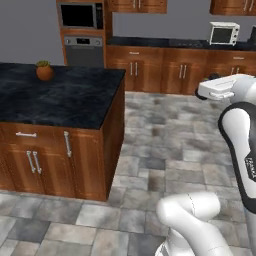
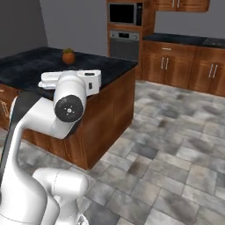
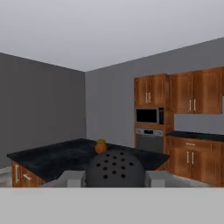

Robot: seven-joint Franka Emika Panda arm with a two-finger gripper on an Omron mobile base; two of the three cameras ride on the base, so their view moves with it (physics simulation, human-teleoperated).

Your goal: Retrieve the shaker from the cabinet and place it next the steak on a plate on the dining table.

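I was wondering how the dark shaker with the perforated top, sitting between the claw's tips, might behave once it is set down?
The shaker looks rigid and small between the fingertips, so it is probably light. Its rounded, smooth-looking body might slip in the claw, or roll if it tips over. Contents could escape through the top holes if it is tilted.

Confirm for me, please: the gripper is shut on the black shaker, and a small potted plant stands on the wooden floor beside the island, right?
Not quite. The potted plant stands on the island's black marble top, not on the floor; the left base view shows this plainly. The rest holds: in the hand view the gripper is shut on the black shaker, its holed top facing the camera.
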